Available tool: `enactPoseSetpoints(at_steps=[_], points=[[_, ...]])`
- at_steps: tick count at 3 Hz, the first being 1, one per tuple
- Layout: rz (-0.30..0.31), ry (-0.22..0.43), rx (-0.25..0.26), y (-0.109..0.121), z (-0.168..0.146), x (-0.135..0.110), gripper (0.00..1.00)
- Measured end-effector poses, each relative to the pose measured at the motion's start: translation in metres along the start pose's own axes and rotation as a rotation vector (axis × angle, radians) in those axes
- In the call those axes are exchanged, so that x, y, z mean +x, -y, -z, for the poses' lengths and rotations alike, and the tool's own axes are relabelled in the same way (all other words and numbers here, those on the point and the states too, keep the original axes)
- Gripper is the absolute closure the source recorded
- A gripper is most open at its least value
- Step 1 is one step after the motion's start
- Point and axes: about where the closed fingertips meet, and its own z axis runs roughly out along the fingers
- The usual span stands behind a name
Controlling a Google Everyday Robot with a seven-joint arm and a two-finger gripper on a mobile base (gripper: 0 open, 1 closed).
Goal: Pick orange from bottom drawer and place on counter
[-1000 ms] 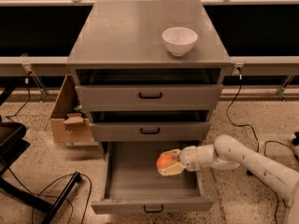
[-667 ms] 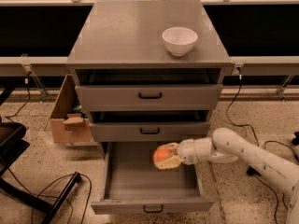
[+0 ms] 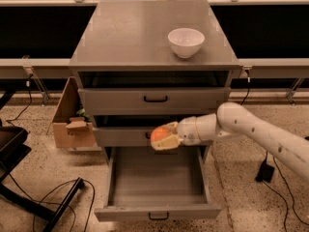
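My gripper [image 3: 163, 138] is shut on the orange [image 3: 159, 134] and holds it in the air in front of the middle drawer, above the open bottom drawer [image 3: 157, 181]. The white arm reaches in from the right. The bottom drawer is pulled out and its tray shows nothing inside. The counter [image 3: 130, 33] is the grey top of the cabinet, well above the gripper.
A white bowl [image 3: 186, 42] stands on the right part of the counter. A cardboard box [image 3: 72, 122] sits on the floor left of the cabinet. Black cables and a chair base [image 3: 29, 197] lie at the lower left. A small black box [image 3: 265, 172] lies on the floor at the right.
The gripper has risen out of the bottom drawer with the orange and moved left, up to the height of the middle drawer front.
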Motion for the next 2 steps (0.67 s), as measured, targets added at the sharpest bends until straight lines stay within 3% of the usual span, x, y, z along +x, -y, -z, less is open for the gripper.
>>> enactPoseSetpoints(at_steps=[1, 2], points=[[0.006, -0.044, 0.075, -0.005, 0.023, -0.108, 1.0], [0.013, -0.073, 0.135, -0.01, 0.041, -0.179, 1.0]])
